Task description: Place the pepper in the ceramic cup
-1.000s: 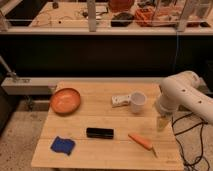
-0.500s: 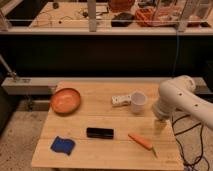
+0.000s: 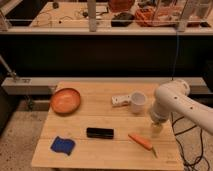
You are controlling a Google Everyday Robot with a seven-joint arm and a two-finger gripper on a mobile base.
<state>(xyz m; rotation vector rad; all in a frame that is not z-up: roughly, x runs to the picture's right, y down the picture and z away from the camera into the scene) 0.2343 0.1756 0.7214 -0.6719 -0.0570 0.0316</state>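
Since the earlier frame my arm has crept left and down, bringing the end effector [image 3: 156, 128] nearer the right side of the counter [image 3: 100, 116]; nothing else has shifted. From the left I see an orange bowl [image 3: 65, 100], a blue cloth [image 3: 62, 145] at the front, a black bar-shaped object [image 3: 99, 132], and a flat white box [image 3: 119, 100] just beside the ceramic cup [image 3: 138, 101]. Next comes the pepper [image 3: 141, 141], lying flat near the front edge with its stem tip pointing front-right. The end effector hangs just right of the pepper, spread wide and holding nothing.

My worry is that coming down off-centre could nudge the slim pepper and roll it toward the front edge. A grip near its tapered end might also let it swing and clip the cup's rim. No writing or brand is readable anywhere.
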